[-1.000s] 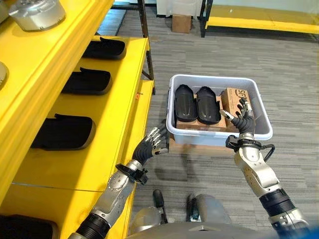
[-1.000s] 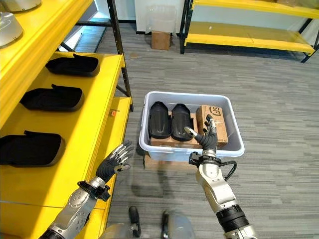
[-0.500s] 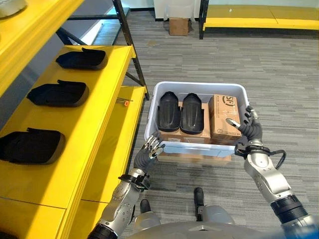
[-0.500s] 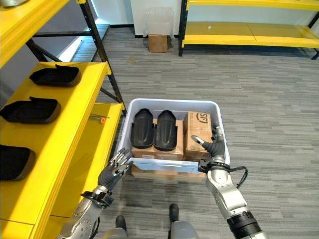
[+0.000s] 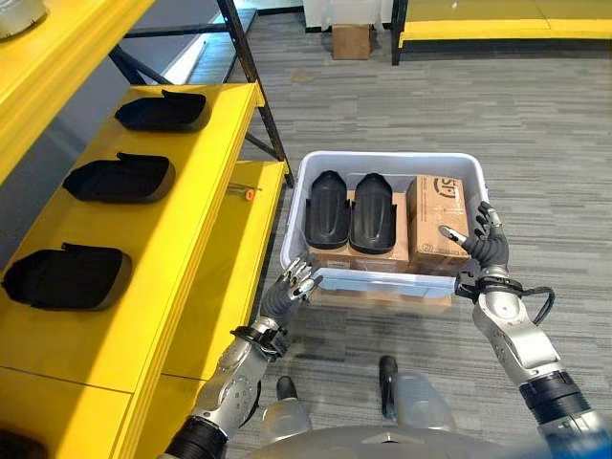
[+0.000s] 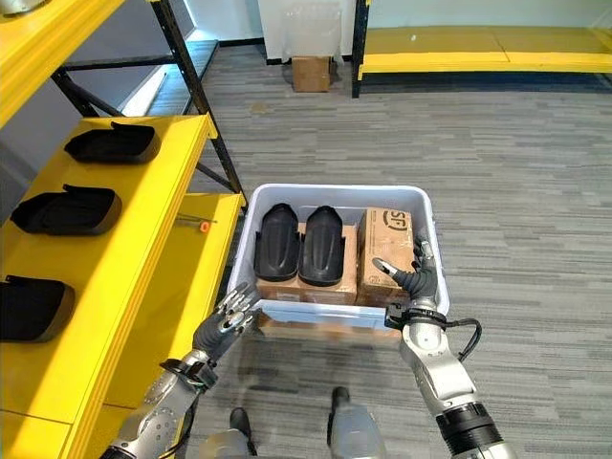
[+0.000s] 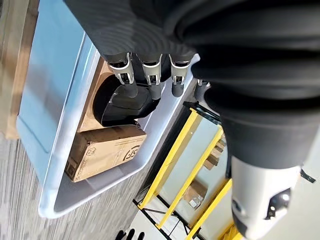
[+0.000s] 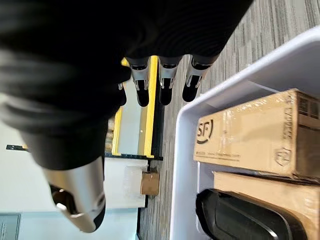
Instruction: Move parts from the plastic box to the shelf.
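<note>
1. The left hand (image 5: pixel 292 287) sits at centre-bottom of the frame, fingers loosely spread and holding nothing, beside the near left corner of the plastic box (image 5: pixel 382 280).
2. The right hand (image 5: pixel 483 251) is spread wide by the box's near right corner, also holding nothing.
3. Two black parts (image 5: pixel 350 210) lie in the box on cardboard, next to a printed carton (image 5: pixel 436 218).
4. Three more black parts (image 5: pixel 120 178) rest on the yellow shelf (image 5: pixel 182 268) at left.

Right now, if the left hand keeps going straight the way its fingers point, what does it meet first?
Probably the near left corner of the plastic box: the open left hand points up at its rim. If it clears the rim, the black parts come next; depth is unclear.
</note>
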### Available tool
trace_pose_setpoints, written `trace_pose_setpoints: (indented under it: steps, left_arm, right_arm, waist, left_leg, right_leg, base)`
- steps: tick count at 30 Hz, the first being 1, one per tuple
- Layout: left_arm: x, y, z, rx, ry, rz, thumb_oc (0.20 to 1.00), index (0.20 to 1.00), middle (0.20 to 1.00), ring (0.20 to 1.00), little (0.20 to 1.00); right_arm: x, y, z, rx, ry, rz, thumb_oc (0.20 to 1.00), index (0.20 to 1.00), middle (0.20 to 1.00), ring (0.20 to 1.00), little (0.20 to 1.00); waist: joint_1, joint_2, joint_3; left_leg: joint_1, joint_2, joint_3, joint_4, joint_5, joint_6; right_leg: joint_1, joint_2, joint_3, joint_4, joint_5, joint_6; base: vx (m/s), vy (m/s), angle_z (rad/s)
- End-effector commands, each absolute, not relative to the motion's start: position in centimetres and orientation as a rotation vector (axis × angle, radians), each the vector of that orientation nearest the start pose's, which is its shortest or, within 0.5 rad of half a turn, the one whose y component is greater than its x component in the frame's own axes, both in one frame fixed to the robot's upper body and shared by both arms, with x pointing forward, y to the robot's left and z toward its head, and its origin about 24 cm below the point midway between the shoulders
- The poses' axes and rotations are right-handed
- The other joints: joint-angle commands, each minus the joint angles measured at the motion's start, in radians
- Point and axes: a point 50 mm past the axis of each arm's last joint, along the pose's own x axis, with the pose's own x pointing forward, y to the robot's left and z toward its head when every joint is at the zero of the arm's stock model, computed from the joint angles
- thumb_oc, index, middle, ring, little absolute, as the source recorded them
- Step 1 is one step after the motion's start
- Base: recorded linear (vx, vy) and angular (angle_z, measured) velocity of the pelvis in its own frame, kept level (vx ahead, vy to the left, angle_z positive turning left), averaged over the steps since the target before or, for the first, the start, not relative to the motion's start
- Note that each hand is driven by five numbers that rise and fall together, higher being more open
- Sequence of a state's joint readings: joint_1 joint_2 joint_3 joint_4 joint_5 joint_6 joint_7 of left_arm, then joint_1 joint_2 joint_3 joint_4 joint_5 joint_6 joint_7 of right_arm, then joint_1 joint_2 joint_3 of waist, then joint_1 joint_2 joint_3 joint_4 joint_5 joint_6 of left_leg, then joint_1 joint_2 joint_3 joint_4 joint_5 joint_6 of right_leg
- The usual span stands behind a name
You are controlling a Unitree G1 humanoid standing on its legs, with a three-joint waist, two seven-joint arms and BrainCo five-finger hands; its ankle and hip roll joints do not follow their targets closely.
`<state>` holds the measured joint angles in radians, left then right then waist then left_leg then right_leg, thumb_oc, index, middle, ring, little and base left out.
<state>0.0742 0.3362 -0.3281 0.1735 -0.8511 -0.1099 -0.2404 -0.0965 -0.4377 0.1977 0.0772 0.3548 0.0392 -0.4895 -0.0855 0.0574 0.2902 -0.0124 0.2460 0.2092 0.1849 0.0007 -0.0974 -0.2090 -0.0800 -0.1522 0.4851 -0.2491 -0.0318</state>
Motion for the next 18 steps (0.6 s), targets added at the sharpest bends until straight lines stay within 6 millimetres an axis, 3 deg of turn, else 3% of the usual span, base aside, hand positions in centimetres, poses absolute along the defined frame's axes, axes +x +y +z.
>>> trace_pose_setpoints:
  steps: [1,3,4,5,7,12,18]
  left_arm:
    - [22.7,15.2,0.7,-0.541,0.127,-0.343,1.000,1.000,1.000,1.000,1.000]
    - [22.6,15.4,0.8,-0.492,0.102,-0.339,1.000,1.000,1.000,1.000,1.000]
    - [22.4,15.4,0.7,-0.464,0.100,-0.329,1.000,1.000,1.000,1.000,1.000]
    - [22.3,15.4,0.6,-0.453,0.104,-0.321,1.000,1.000,1.000,1.000,1.000]
    - [21.9,16.1,0.2,-0.434,0.111,-0.265,1.000,1.000,1.000,1.000,1.000]
    - [21.5,17.0,-0.3,-0.378,0.124,-0.250,1.000,1.000,1.000,1.000,1.000]
    - [21.5,16.3,-0.3,-0.325,0.114,-0.279,1.000,1.000,1.000,1.000,1.000]
  right_arm:
    - [27.0,-20.8,7.2,-0.172,-0.094,-0.305,1.000,1.000,1.000,1.000,1.000]
    - [26.8,-20.7,7.3,-0.253,-0.108,-0.348,1.000,1.000,1.000,1.000,1.000]
    - [26.6,-20.8,7.1,-0.250,-0.100,-0.349,1.000,1.000,1.000,1.000,1.000]
    - [26.5,-20.8,6.9,-0.247,-0.092,-0.352,1.000,1.000,1.000,1.000,1.000]
    - [26.9,-20.7,6.6,-0.241,-0.074,-0.307,1.000,1.000,1.000,1.000,1.000]
    - [27.4,-20.6,6.8,-0.231,-0.082,-0.306,1.000,1.000,1.000,1.000,1.000]
    - [27.7,-21.0,7.6,-0.325,-0.121,-0.371,1.000,1.000,1.000,1.000,1.000]
  waist:
    - [-0.011,-0.038,-0.022]
    - [-0.012,-0.019,-0.023]
    - [-0.007,-0.020,-0.019]
    - [0.001,-0.018,-0.019]
    - [0.022,-0.021,-0.011]
    - [0.034,-0.023,-0.025]
    - [0.046,-0.036,-0.044]
  left_leg:
    - [-0.101,-0.043,-0.010,0.128,0.088,0.009]
    - [-0.092,-0.022,-0.003,-0.106,0.149,-0.007]
    - [-0.092,-0.030,-0.046,-0.170,0.177,-0.009]
    - [-0.105,-0.035,-0.082,-0.190,0.184,-0.007]
    - [-0.093,-0.071,-0.174,-0.210,0.131,0.011]
    - [-0.048,-0.081,-0.159,-0.210,0.102,0.017]
    - [-0.021,-0.086,-0.156,-0.243,0.093,0.013]
  right_leg:
    - [0.249,0.035,-0.009,-0.280,0.087,0.023]
    - [0.274,0.056,0.010,-0.293,0.072,0.037]
    - [0.290,0.056,0.031,-0.292,0.065,0.041]
    - [0.294,0.059,0.049,-0.293,0.066,0.040]
    - [0.304,0.059,0.111,-0.262,0.047,0.043]
    - [0.305,0.071,0.121,-0.265,0.043,0.044]
    - [0.308,0.053,0.094,-0.319,0.073,0.054]
  base:
    - [0.13,0.093,0.15]
    - [0.25,0.270,-0.03]
    - [0.29,0.314,-0.07]
    - [0.27,0.270,-0.02]
    - [0.21,0.218,-0.29]
    - [0.10,0.156,-0.99]
    - [0.07,0.064,-0.06]
